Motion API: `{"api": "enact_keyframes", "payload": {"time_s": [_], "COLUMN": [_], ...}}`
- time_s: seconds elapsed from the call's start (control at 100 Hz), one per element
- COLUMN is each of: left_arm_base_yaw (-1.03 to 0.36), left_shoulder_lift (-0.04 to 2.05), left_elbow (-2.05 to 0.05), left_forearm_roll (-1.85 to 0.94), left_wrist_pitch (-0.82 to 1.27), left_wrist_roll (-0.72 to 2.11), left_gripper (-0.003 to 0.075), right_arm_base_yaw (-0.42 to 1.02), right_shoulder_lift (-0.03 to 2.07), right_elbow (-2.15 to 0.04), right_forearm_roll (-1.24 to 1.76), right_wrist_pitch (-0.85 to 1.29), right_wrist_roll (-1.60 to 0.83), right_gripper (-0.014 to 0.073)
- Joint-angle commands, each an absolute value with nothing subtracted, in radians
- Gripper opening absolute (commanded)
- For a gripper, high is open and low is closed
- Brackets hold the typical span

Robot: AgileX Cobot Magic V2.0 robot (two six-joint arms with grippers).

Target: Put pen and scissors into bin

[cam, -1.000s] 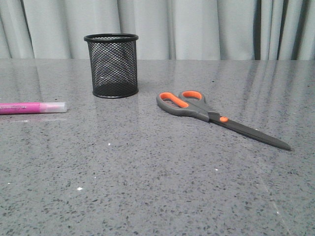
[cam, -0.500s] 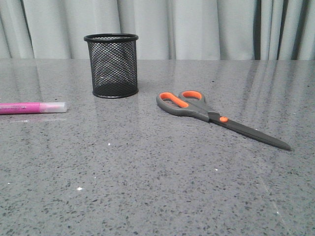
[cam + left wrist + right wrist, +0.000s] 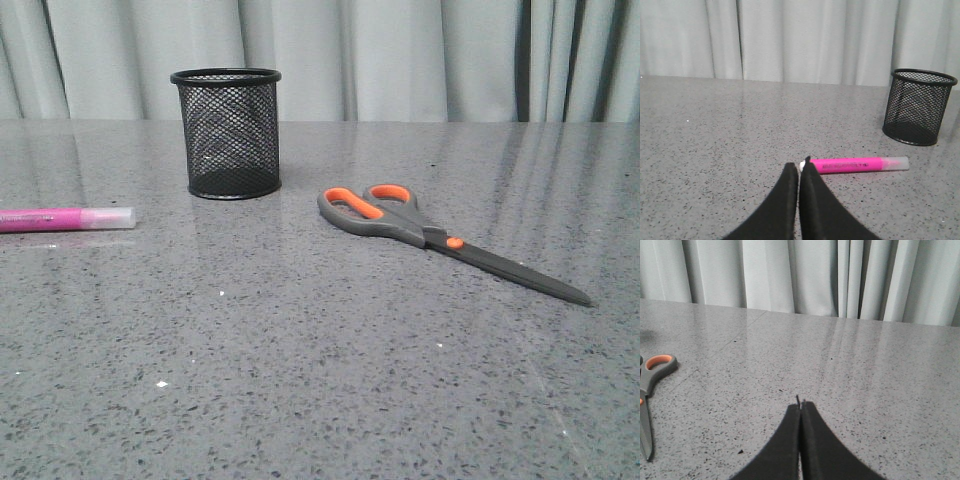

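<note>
The magenta-pink pen [image 3: 62,219] with a whitish cap lies flat at the table's left edge; in the left wrist view the pen [image 3: 855,164] lies just beyond and beside my fingertips. My left gripper [image 3: 799,166] is shut and empty. The black mesh bin [image 3: 227,133] stands upright at the back centre-left and shows in the left wrist view [image 3: 920,106] too. The grey scissors [image 3: 430,236] with orange loops lie flat right of the bin, blades pointing front-right; their handles show in the right wrist view [image 3: 652,375]. My right gripper [image 3: 800,406] is shut and empty.
The speckled grey table [image 3: 320,380] stretches to a pale curtain [image 3: 400,60] along the back. Neither arm shows in the front view.
</note>
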State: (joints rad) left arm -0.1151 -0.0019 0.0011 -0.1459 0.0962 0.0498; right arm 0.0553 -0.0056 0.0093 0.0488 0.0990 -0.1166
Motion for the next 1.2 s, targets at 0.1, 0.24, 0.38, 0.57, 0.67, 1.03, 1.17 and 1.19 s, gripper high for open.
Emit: {"api": "enact_keyframes", "payload": {"time_s": [0.1, 0.24, 0.38, 0.57, 0.67, 1.03, 1.17, 1.19], "left_arm_base_yaw": [-0.113, -0.113, -0.113, -0.113, -0.113, -0.113, -0.113, -0.113], "left_shoulder_lift": [-0.029, -0.029, -0.029, -0.029, -0.016, 0.299, 0.458, 0.478], "left_elbow": [0.026, 0.026, 0.021, -0.003, -0.044, -0.389, -0.562, -0.583], "left_forearm_roll": [-0.351, -0.49, -0.699, -0.776, -0.77, -0.482, -0.403, -0.4], "left_wrist_pitch": [0.021, 0.021, 0.015, 0.036, 0.073, 0.36, 0.514, 0.534], "left_wrist_roll": [0.041, 0.041, 0.041, 0.041, 0.041, 0.052, 0.053, 0.053], "left_gripper": [-0.0022, -0.0022, -0.0022, -0.0022, -0.0022, -0.0022, -0.0022, -0.0022], "right_arm_base_yaw": [0.049, 0.049, 0.049, 0.049, 0.049, 0.049, 0.049, 0.049], "right_shoulder_lift": [-0.029, -0.029, -0.029, -0.027, -0.016, 0.366, 0.556, 0.57], "right_elbow": [0.027, 0.027, 0.025, -0.013, -0.069, -0.375, -0.511, -0.522], "right_forearm_roll": [0.181, 0.368, 0.589, 0.626, 0.616, 0.503, 0.5, 0.5], "right_wrist_pitch": [0.0, -0.021, -0.045, 0.033, 0.091, 0.394, 0.519, 0.532], "right_wrist_roll": [-0.117, -0.117, -0.117, -0.119, -0.121, -0.121, -0.129, -0.129], "right_gripper": [-0.0076, -0.0076, -0.0075, -0.0075, -0.0057, -0.0057, -0.0057, -0.0057]}}
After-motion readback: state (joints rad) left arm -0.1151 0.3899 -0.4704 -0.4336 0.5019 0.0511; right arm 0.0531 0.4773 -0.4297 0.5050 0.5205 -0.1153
